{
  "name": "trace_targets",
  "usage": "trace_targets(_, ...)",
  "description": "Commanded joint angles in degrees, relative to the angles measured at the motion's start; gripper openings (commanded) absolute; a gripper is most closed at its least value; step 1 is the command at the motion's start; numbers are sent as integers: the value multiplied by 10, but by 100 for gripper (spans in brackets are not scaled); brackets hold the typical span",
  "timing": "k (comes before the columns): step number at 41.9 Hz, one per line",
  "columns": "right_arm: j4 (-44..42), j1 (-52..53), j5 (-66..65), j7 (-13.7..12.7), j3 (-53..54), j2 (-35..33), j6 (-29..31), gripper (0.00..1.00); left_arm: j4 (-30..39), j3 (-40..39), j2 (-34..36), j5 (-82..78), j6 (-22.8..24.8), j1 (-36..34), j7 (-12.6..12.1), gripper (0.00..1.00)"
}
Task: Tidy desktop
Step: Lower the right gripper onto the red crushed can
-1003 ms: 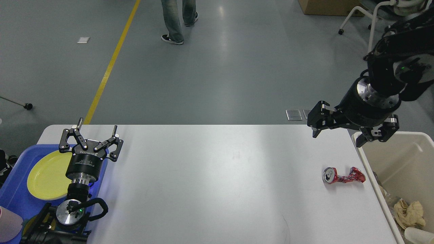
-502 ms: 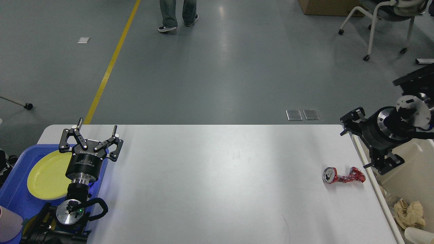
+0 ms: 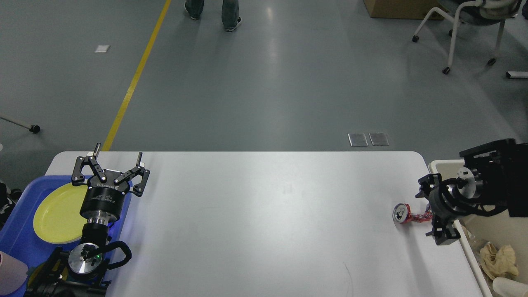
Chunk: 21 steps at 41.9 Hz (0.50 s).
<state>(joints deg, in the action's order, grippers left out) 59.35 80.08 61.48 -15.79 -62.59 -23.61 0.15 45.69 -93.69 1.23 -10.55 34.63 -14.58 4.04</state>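
The white desktop point(image 3: 255, 214) fills the lower part of the head view. A crushed red can point(image 3: 406, 215) lies on it near the right edge. My right gripper point(image 3: 429, 212) is low over the desktop, open, its jaws above the can's right end, which it partly hides. I cannot tell whether they touch it. My left gripper point(image 3: 117, 159) is open and empty, held level above the desktop's left end, beside the blue tray point(image 3: 18, 235).
A yellow plate point(image 3: 55, 212) lies in the blue tray. A beige bin point(image 3: 495, 231) with crumpled paper point(image 3: 497, 258) stands against the desktop's right edge. A wheeled chair point(image 3: 466, 24) and a person's legs point(image 3: 210, 10) are on the floor beyond.
My right arm has swung down from high above the desktop's right end to the crushed can, its open jaws now above the can's right end. The left arm has not moved. The person walked farther away.
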Motion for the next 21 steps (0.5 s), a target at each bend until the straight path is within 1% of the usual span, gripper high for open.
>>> trace_targets(1,-71,-58,-7,0,28,1,0,100,0,0,0,0,0,0,0,96)
trace_targets(4,-115,-84,-28,0,30,9,-1,100,-1,0,0,0,0,0,0,96)
trace_targets(8,-149,-110,-46,0,34,15,-2,100,0,0,0,0,0,0,0,96)
trace_targets(19,-205,-147,-51,1,53,16,2,100,0,0,0,0,0,0,0,96)
trace_targets(21,-229,-166,-54,1,69,22,5,100,0,0,0,0,0,0,0,96)
